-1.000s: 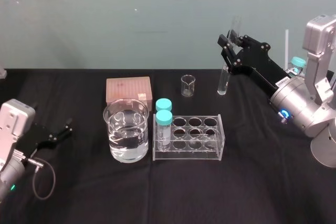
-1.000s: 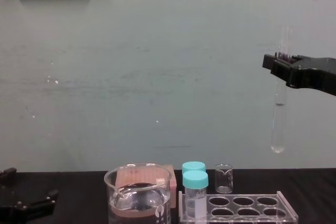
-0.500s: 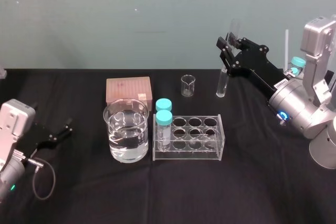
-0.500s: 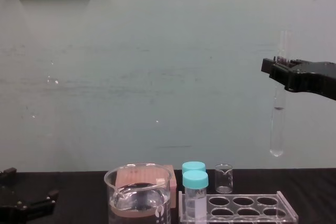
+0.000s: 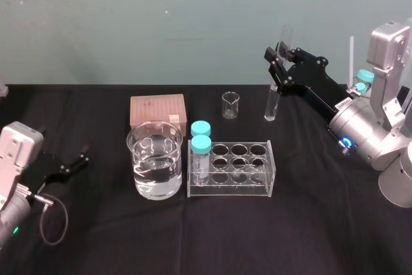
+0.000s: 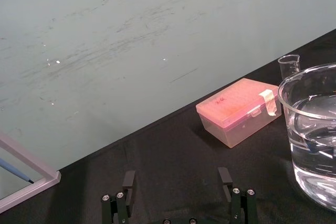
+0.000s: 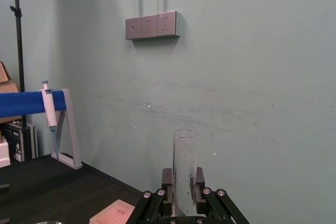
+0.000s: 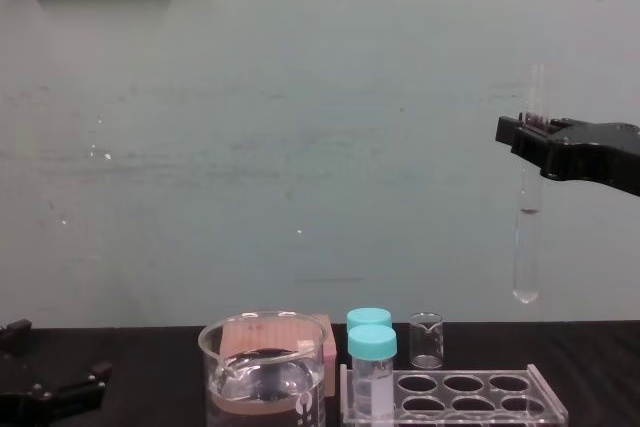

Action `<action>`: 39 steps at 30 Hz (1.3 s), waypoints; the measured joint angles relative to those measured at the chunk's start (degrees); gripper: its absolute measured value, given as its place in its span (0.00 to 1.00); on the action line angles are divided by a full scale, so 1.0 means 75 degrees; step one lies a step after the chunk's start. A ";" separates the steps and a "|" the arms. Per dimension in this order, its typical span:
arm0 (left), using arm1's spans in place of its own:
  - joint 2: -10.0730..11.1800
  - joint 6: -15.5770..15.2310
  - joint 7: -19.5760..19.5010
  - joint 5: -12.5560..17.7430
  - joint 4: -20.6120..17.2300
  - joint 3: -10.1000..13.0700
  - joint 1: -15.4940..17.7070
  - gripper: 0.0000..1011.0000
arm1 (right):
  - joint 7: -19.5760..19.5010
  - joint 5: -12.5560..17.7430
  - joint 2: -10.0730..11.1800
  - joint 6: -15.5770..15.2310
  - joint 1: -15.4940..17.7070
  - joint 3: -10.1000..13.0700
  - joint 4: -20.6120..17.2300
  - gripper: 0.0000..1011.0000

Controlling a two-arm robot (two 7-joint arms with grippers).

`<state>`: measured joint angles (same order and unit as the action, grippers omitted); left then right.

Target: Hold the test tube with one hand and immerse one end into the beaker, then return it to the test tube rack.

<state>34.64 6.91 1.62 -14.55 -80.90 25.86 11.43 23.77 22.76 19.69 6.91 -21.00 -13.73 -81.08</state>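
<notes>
The test tube (image 5: 271, 104) is a long clear glass tube hanging nearly upright in the air, behind and to the right of the test tube rack (image 5: 228, 191). My right gripper (image 5: 278, 62) is shut on its upper part, and its rounded end (image 8: 524, 287) hangs well above the table. In the right wrist view the tube's open top (image 7: 184, 167) rises between the fingers. The beaker (image 5: 154, 159), wide and part full of clear liquid, stands left of the rack. My left gripper (image 5: 80, 159) rests open and empty at the table's left.
Two teal-capped vials (image 5: 201, 146) stand in the rack's left holes. A tiny beaker (image 5: 230, 104) and a pink tip box (image 5: 157, 109) sit behind the rack and the large beaker. A pipette stand (image 7: 58, 129) is farther off to the left.
My right gripper has held the test tube almost still. The left arm has not moved.
</notes>
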 joint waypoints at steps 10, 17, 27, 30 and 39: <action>0.0000 0.0000 0.0000 0.0000 0.0000 0.0000 0.0000 0.99 | 0.0029 0.0025 -0.0015 0.0011 -0.0048 -0.0015 0.0082 0.23; 0.0000 0.0000 0.0000 -0.0001 0.0000 0.0000 0.0000 0.99 | 0.0051 0.0041 -0.0018 0.0009 -0.0076 -0.0025 0.0116 0.23; 0.0000 0.0000 0.0000 -0.0001 0.0000 0.0000 0.0000 0.99 | 0.0067 0.0045 -0.0023 0.0012 -0.0109 -0.0054 0.0168 0.23; 0.0000 0.0000 0.0000 0.0000 0.0000 0.0000 0.0000 0.99 | 0.0067 0.0043 -0.0026 0.0011 -0.0122 -0.0060 0.0182 0.23; 0.0000 0.0000 0.0000 0.0000 0.0000 0.0000 0.0000 0.99 | 0.0366 0.0024 -0.0175 0.0201 -0.0538 -0.0298 0.0474 0.23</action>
<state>34.65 6.90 1.62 -14.55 -80.90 25.86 11.43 26.52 22.94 18.38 8.42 -25.03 -15.96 -77.52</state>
